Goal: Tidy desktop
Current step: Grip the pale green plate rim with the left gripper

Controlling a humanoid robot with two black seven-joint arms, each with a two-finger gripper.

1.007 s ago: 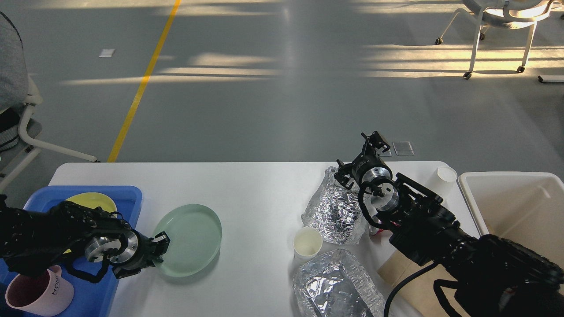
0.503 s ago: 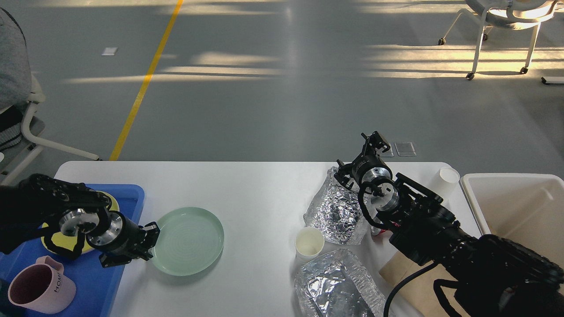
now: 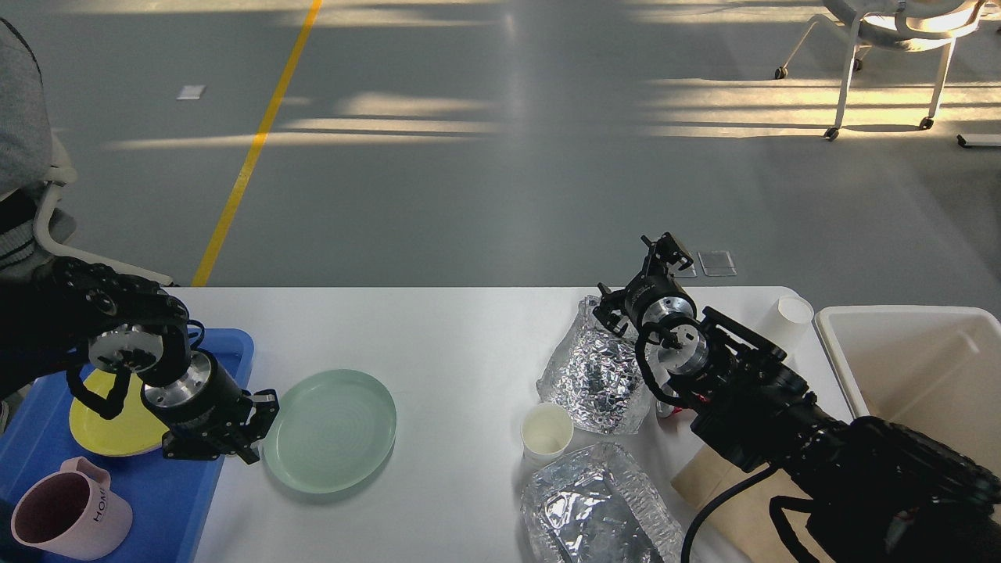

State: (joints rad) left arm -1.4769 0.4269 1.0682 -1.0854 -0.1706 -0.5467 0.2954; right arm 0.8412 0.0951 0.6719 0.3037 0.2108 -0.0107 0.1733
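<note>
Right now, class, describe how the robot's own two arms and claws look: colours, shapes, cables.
Both arms are black and bulky, with shiny silver cylindrical wrist joints. The left claw and right claw are small, black and two-fingered. Thin black cables loop beside each wrist; a thicker one hangs under the right arm.

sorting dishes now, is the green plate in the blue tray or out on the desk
Out: the green plate lies flat on the desktop, just right of the blue tray.
</note>
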